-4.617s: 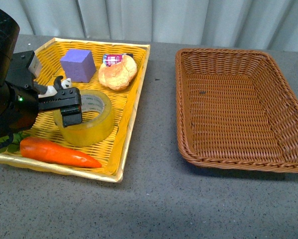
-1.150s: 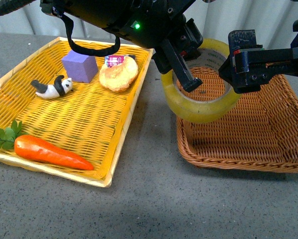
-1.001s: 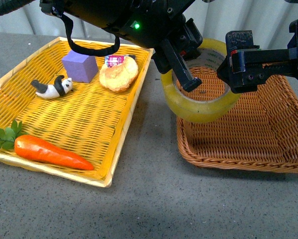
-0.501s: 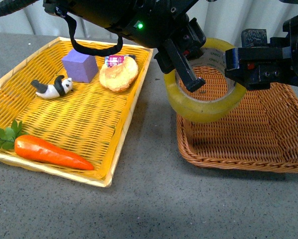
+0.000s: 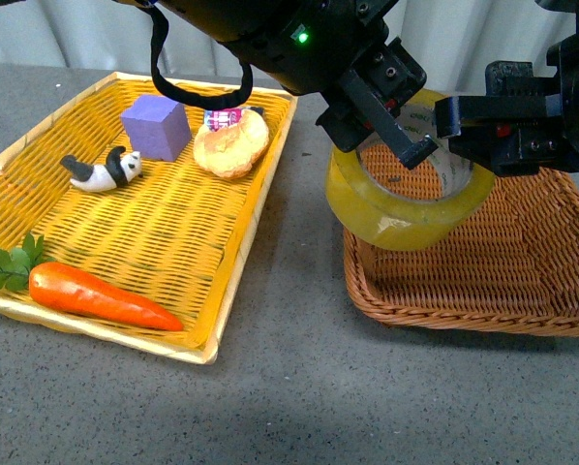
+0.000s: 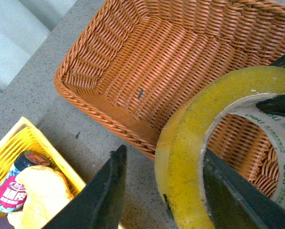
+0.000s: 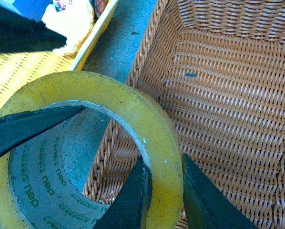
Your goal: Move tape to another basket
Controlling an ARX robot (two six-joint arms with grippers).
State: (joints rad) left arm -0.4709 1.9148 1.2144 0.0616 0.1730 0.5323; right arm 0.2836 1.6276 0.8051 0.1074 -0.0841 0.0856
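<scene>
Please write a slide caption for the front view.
The left gripper and right gripper meet at the tape, raised over the basket's left rim.

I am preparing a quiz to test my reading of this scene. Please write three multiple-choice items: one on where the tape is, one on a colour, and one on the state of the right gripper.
1. Where is the tape?
A) in the yellow tray
B) in the air over the left rim of the basket
C) on the table

2. What colour is the cube?
A) green
B) purple
C) red

3. The right gripper is:
A) open, away from the tape
B) out of view
C) shut on the tape's wall

Answers:
1 B: the front view shows it held up over that rim.
2 B: it is plainly purple in the front view.
3 C: the right wrist view shows its fingers against both sides of the wall.
</scene>
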